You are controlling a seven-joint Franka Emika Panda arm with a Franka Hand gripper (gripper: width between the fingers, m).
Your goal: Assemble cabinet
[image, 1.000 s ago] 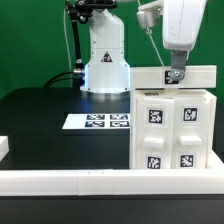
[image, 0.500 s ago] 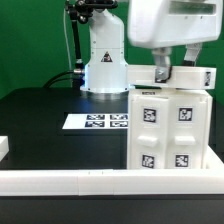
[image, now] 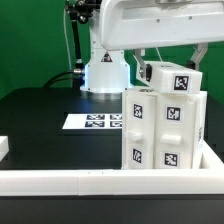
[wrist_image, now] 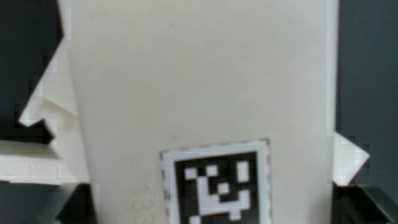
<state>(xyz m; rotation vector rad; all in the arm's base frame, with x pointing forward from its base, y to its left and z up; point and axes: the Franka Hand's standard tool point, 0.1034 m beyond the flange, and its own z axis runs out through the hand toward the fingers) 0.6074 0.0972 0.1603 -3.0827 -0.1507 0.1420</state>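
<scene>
The cabinet (image: 160, 125) is a tall white box standing at the exterior view's right. Its front has two white doors, each with a small handle and two black-and-white tags. On its top sits a white part with a tag (image: 180, 82). The arm's big white hand hangs right over it, and my gripper (image: 165, 63) reaches down onto that top part, its fingers showing below the hand. In the wrist view the white tagged part (wrist_image: 196, 110) fills the frame. My gripper (wrist_image: 205, 200) has its dark fingers (wrist_image: 36, 205) tight against both sides of it, jaws wide.
The marker board (image: 95, 121) lies flat on the black table (image: 45, 125), left of the cabinet. A long low white rail (image: 90, 181) runs along the front edge. A small white piece (image: 4, 147) sits at the far left. The arm's white base (image: 103, 68) stands behind.
The arm has swung toward the exterior view's left over the cabinet. The cabinet has turned and shifted left with it, now showing a side face and the tagged top part.
</scene>
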